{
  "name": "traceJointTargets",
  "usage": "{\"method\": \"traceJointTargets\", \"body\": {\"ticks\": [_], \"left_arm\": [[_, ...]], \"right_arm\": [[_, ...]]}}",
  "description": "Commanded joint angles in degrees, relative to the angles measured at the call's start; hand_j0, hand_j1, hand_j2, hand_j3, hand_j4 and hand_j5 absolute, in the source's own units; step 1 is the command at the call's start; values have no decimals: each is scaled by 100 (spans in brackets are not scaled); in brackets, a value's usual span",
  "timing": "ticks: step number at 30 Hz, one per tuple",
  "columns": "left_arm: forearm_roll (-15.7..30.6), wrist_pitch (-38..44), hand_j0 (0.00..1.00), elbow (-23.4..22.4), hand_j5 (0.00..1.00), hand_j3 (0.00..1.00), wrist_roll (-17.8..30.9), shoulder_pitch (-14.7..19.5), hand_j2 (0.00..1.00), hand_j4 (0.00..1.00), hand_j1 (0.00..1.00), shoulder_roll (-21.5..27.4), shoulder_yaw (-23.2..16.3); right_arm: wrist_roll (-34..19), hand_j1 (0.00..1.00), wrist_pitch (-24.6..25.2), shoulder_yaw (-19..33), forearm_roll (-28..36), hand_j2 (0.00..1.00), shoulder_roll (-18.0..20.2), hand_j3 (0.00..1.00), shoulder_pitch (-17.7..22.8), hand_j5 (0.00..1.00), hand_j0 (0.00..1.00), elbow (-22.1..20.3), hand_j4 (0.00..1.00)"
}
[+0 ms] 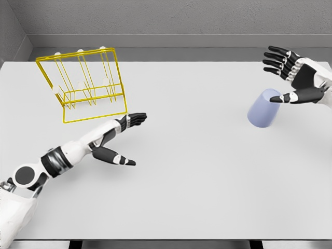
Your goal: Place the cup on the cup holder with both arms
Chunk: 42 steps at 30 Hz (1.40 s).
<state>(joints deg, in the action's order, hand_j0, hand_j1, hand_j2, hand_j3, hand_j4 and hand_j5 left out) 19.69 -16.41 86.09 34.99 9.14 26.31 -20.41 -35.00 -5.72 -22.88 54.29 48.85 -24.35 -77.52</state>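
Note:
A pale lavender cup (264,107) stands on the white table (197,171) at the right, leaning a little. My right hand (284,72) is just to its upper right with fingers spread; its thumb tip touches or nearly touches the cup's rim. A yellow wire cup holder (85,85) with white-tipped pegs stands at the far left of the table. My left hand (129,136) lies low over the table just below and right of the holder's front corner, fingers stretched out flat and thumb pointing down right, holding nothing.
Grey walls close off the back and left of the table. The table's front edge runs along the bottom of the view. A wide stretch of bare tabletop separates the holder from the cup.

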Motion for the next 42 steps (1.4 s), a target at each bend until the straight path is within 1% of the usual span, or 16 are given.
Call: {"method": "traceJointTargets", "body": {"ticks": [1, 5, 6, 7, 8, 11, 14, 16, 18, 20, 22, 29, 31, 33, 40, 42], "left_arm": [[35, 50, 100, -145, 100, 100, 1, 0, 100, 100, 100, -73, -25], [79, 138, 100, -189, 100, 100, 1, 44, 100, 100, 100, -64, -7], [70, 138, 100, -189, 100, 100, 1, 44, 100, 100, 100, -64, 2], [61, 146, 100, -189, 100, 100, 1, 44, 100, 100, 100, -64, 2], [70, 146, 100, -189, 100, 100, 1, 44, 100, 100, 100, -73, 10], [96, 138, 100, -154, 100, 100, 1, 35, 100, 100, 100, -56, 54], [96, 129, 100, -145, 100, 100, 1, 35, 100, 100, 100, -56, 63], [88, 129, 100, -154, 100, 100, 1, 35, 100, 100, 100, -56, 63], [88, 138, 100, -154, 100, 100, 1, 35, 100, 100, 100, -56, 63], [88, 129, 100, -154, 100, 100, 1, 35, 100, 100, 100, -47, 63], [88, 111, 100, -136, 100, 100, 1, 9, 100, 100, 100, -56, 63], [79, 85, 100, -180, 100, 100, 1, 9, 100, 100, 100, -73, 72], [79, 111, 100, -242, 100, 100, 1, 0, 100, 100, 100, -205, 63], [114, 129, 100, -409, 100, 100, 1, 44, 100, 100, 100, -266, 72], [114, 129, 100, -435, 100, 100, 1, 44, 100, 100, 100, -302, 63], [114, 120, 100, -409, 100, 100, 1, 35, 100, 100, 100, -302, 63]], "right_arm": [[0, 100, 0, 3, 29, 100, -7, 100, 0, 100, 100, 0, 100], [0, 100, -8, 90, 20, 100, -7, 100, -35, 100, 100, 44, 100], [0, 100, -192, 82, 20, 100, 2, 100, -44, 100, 100, 62, 100], [0, 100, -509, 82, 20, 100, -7, 100, -26, 100, 100, 211, 100], [0, 100, -659, 55, 2, 100, -16, 100, -18, 100, 100, 378, 100], [0, 100, -878, 73, 11, 100, -24, 100, 9, 100, 100, 651, 100], [0, 100, -905, 38, 11, 100, -51, 100, 26, 100, 100, 914, 100], [0, 100, -914, 55, 11, 100, 2, 100, 228, 100, 100, 923, 100], [0, 100, -922, 64, 2, 100, -51, 100, 255, 100, 100, 932, 100], [0, 100, -1124, 55, 11, 100, -33, 100, 474, 100, 100, 1002, 100], [0, 100, -1160, 38, 2, 100, -33, 100, 641, 100, 100, 1011, 100], [0, 100, -1168, 38, 2, 100, -200, 100, 677, 100, 100, 1275, 100], [0, 100, -1160, 29, -7, 100, -218, 100, 677, 100, 100, 1389, 100], [0, 100, -1160, 11, 2, 100, -279, 100, 677, 100, 100, 1407, 100], [0, 100, -1160, -6, -15, 100, -314, 100, 677, 100, 100, 1521, 100], [0, 100, -1160, 29, -261, 100, -411, 100, 668, 100, 100, 1626, 100]]}}
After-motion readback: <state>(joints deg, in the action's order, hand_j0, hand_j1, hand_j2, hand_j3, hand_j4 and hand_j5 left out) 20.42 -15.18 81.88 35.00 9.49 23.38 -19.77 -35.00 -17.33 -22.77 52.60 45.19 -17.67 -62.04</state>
